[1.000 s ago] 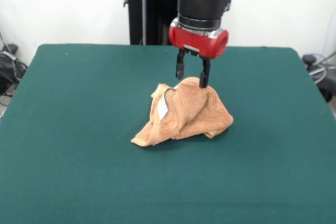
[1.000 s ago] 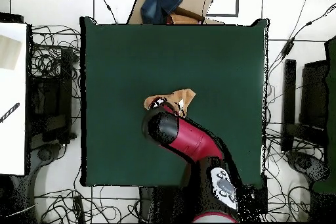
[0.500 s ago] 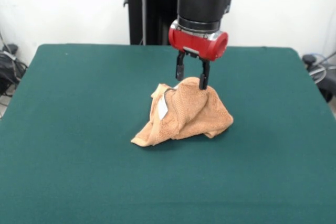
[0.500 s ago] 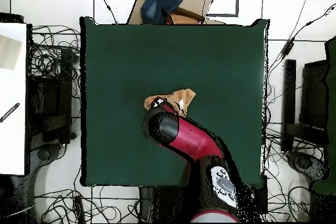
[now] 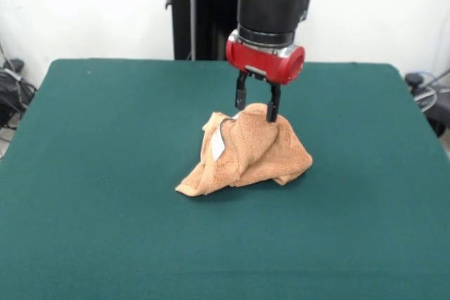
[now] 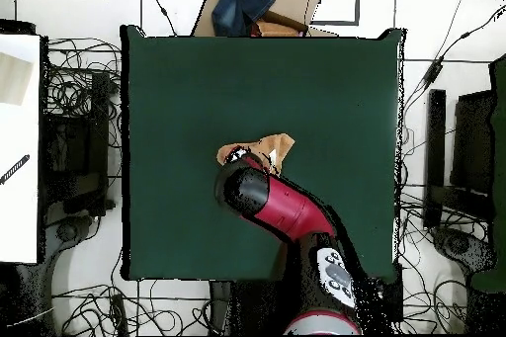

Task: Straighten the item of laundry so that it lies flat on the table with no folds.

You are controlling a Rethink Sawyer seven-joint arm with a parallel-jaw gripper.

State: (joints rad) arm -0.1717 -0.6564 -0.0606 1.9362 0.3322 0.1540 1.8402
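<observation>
Bunched into a peaked heap near the middle of the table (image 5: pixel 84 138), towel (image 5: pixel 246 152) directly beneath gripper (image 5: pixel 256 107), trailing toward the viewer's lower left in the front view. Arm vertical, pointing straight down. Jaws parted, straddling the peak, one tip against the cloth; no firm hold evident. Probably next: close and lift.

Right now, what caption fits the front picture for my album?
Red robot gripper open over a crumpled orange towel on a green table.
</observation>
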